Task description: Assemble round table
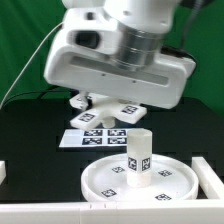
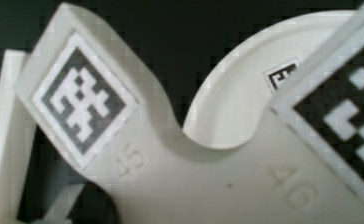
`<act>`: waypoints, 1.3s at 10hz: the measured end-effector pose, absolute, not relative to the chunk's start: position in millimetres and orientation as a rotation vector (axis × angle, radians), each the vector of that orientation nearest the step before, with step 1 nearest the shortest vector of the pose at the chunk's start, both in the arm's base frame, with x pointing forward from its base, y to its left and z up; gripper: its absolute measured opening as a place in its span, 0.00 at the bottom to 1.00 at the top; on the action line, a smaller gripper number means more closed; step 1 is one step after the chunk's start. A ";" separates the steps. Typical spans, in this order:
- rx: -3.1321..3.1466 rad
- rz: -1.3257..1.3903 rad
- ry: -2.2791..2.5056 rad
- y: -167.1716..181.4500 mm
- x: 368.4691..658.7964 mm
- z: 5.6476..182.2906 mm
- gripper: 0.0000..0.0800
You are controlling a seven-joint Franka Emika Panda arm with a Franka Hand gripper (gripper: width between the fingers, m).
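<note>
Small white plastic cross-shaped piece [image 2: 179,170] looked light, stiff, slick, prob. best pinched across one arm; gripper [image 1: 108,92] fingers hidden, couldn't tell.

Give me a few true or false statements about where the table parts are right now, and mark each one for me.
1. The cylinder stands upright on the round disc. True.
2. The cross-shaped piece sits on top of the cylinder. False: it is held up in the gripper, apart from the cylinder.
3. The marker board lies flat on the black table, beyond the disc in the exterior view. True.
4. The cylinder carries no tags. False: black-and-white tags show on its side.
</note>
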State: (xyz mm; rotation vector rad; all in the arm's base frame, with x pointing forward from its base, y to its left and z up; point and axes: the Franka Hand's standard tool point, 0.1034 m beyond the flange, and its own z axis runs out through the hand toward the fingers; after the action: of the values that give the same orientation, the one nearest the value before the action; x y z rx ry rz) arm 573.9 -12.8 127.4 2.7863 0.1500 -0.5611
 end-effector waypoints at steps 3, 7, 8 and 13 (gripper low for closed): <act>2.798 -0.562 0.135 -13.9 573.5 125.5 0.54; 2.746 -0.482 0.252 20.1 578.1 130.9 0.54; 2.745 -0.480 0.247 23.6 577.1 128.5 0.54; 2.742 -0.489 0.253 31.9 570.0 114.1 0.54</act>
State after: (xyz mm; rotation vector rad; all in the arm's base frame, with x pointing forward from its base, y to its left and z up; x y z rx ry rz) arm 570.0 31.9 114.1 2.7416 0.2527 -0.4887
